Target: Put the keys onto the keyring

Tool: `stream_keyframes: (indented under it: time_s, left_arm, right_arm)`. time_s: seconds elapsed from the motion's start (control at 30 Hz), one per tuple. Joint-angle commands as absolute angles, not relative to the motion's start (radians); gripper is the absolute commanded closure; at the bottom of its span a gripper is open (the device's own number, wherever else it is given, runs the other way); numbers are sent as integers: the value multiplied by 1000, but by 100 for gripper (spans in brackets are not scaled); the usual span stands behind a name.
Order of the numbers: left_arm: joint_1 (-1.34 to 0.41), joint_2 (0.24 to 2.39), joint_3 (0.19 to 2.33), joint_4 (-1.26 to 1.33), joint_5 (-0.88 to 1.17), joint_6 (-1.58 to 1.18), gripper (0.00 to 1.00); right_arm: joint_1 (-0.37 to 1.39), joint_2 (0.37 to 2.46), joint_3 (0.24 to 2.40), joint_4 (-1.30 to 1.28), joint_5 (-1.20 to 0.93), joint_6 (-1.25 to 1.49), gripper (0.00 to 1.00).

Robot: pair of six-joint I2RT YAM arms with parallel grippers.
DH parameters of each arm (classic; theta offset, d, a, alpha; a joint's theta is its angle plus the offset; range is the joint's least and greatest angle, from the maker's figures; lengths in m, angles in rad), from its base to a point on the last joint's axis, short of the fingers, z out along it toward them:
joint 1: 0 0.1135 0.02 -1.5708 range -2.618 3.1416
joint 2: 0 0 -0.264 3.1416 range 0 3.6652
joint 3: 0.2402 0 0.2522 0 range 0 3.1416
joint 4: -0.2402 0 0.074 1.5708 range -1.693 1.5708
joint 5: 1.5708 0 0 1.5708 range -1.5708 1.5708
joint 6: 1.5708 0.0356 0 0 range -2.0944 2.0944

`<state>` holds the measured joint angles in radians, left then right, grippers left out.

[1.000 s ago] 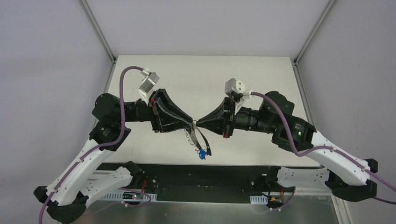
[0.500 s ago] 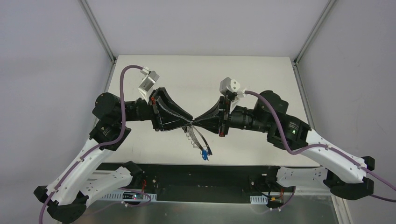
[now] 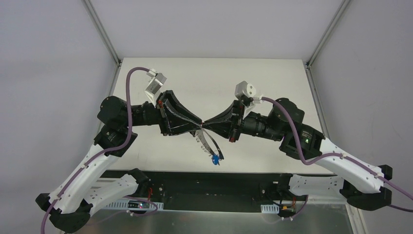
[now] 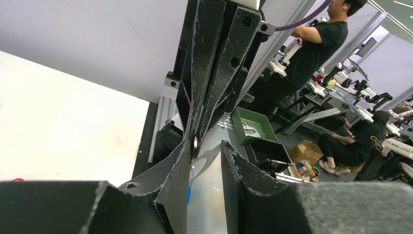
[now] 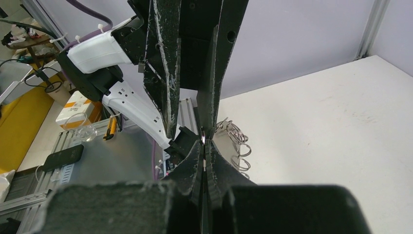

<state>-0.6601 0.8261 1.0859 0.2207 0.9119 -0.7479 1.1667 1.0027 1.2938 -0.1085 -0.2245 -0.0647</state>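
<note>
Now my right end effector [image 5: 203, 143] clamps the top of the thin silvery wire keyring [image 5: 234, 140] hanging below. My left end effector [image 4: 205, 147], apart, meets it tip-to-tip.

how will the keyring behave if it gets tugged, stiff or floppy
The keyring looks like thin wire, so probably light and a bit springy. It hangs loose from the right gripper, so it would likely swing. The blue key dangling at its bottom may slide along it.
</note>
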Motion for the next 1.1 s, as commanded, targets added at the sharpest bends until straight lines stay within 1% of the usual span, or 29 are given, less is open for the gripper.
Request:
stream_keyframes:
  time_s: [0.0, 0.2, 0.3, 0.47, 0.57, 0.63, 0.7, 0.87, 1.0, 1.03, 1.07]
  left_arm:
    - [-670, 825, 1111, 228, 959, -746, 72]
    - [-670, 829, 1113, 229, 960, -749, 73]
    - [-670, 825, 1111, 229, 960, -750, 75]
    - [-670, 825, 1110, 228, 961, -749, 83]
    - [-670, 825, 1110, 229, 964, -746, 91]
    - [-670, 825, 1109, 229, 964, -747, 94]
    - [-670, 825, 1109, 229, 969, -745, 100]
    - [-670, 818, 1107, 221, 954, -716, 100]
    - [-670, 826, 1124, 164, 938, -667, 100]
    - [-670, 829, 1127, 159, 941, -663, 100]
    - [-670, 832, 1131, 157, 945, -662, 100]
  right_arm:
    - [1162, 952, 1293, 69, -156, -66, 100]
    - [1163, 947, 1285, 77, -144, -68, 100]
    - [1163, 940, 1276, 89, -137, -69, 100]
    - [1163, 943, 1266, 114, -131, -61, 100]
    - [1162, 936, 1254, 135, -126, -57, 100]
    - [1163, 931, 1250, 143, -125, -54, 100]
    - [1162, 924, 1241, 155, -119, -51, 100]
    - [1162, 916, 1234, 151, -119, -46, 100]
    - [1163, 921, 1263, 60, -126, -41, 100]
    - [1162, 922, 1273, 32, -127, -41, 99]
    - [1162, 921, 1282, 9, -133, -42, 96]
